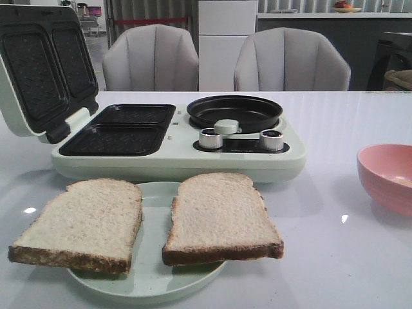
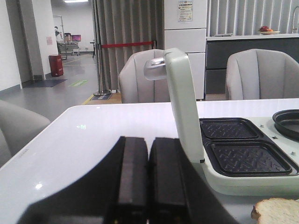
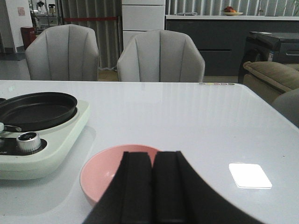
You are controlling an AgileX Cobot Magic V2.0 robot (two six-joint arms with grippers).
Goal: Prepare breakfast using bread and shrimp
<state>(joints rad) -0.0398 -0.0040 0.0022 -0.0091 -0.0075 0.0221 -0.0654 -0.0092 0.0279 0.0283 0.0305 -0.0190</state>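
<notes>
Two slices of pale bread with brown crusts lie side by side on a pale green plate [image 1: 154, 193] at the front: the left slice [image 1: 80, 222] and the right slice [image 1: 219, 215]. A corner of one slice shows in the left wrist view [image 2: 278, 210]. No shrimp is visible; the inside of the pink bowl [image 1: 389, 174] is mostly hidden. My left gripper [image 2: 148, 154] is shut and empty, left of the appliance. My right gripper [image 3: 153, 161] is shut and empty, in front of the pink bowl [image 3: 105, 170]. Neither gripper shows in the front view.
A pale green breakfast maker [image 1: 177, 151] stands behind the plate, lid [image 1: 38, 71] open upright at left, two dark waffle trays [image 1: 119, 129], a round black pan [image 1: 235, 111] and two silver knobs [image 1: 210, 138]. Two grey chairs [image 1: 151, 58] stand beyond the table.
</notes>
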